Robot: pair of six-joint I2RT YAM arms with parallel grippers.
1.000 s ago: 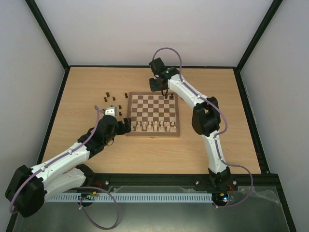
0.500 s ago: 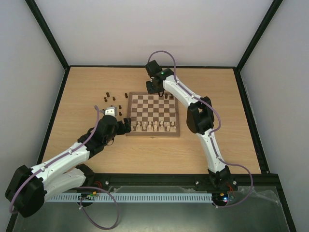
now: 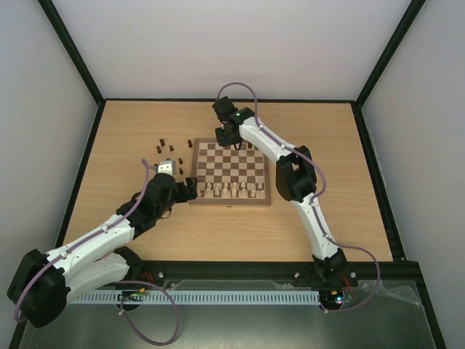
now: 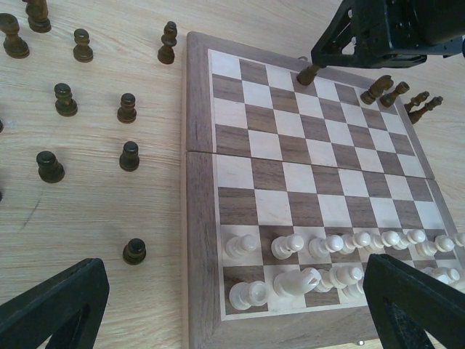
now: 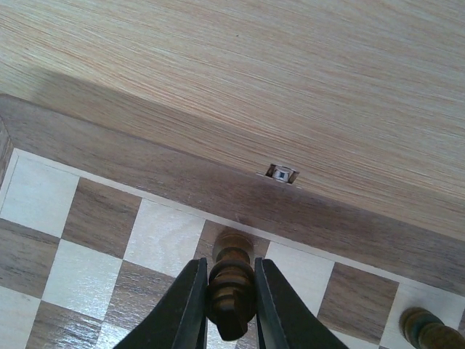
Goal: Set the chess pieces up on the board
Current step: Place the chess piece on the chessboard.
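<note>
Two hands: right hand (image 5: pixel 229 280) clamped on one dark piece (image 4: pixel 308 73) at the far row of the board (image 4: pixel 200 182), mid table (image 3: pixel 131 131); left hand (image 3: pixel 190 189) fully apart by the board's near-left corner, loose dark pieces (image 4: pixel 129 155) left of it.

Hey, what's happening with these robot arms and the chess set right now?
The right gripper is shut on a dark chess piece, holding it at the far row of the board. The left gripper hangs open by the board's near left corner, holding nothing. Cream pieces fill the two near rows, a few dark pieces are at the far row's right end, and other dark pieces stand on the table left of the board.
</note>
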